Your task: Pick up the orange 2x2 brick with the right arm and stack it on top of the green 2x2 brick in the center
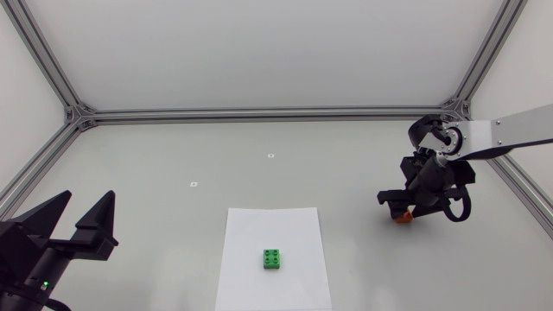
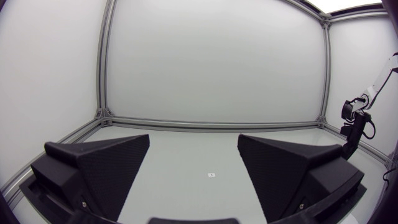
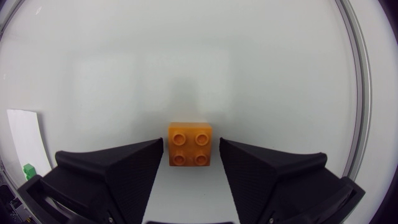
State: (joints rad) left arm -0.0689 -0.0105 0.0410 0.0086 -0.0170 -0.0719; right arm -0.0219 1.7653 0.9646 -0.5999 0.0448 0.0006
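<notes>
The orange 2x2 brick (image 3: 190, 145) lies on the table between the fingertips of my right gripper (image 3: 191, 151), which stands open with a small gap on each side. From above, the brick (image 1: 402, 218) peeks out under that gripper (image 1: 399, 210) at the right of the table. The green 2x2 brick (image 1: 273, 259) sits on a white paper sheet (image 1: 273, 229) in the centre front; it also shows far off beside the right gripper as a green brick (image 3: 28, 170). My left gripper (image 1: 79, 218) rests open at the front left, empty (image 2: 194, 152).
Aluminium frame rails (image 1: 259, 113) border the table at the back and sides. Two small marks (image 1: 270, 155) lie on the table behind the paper.
</notes>
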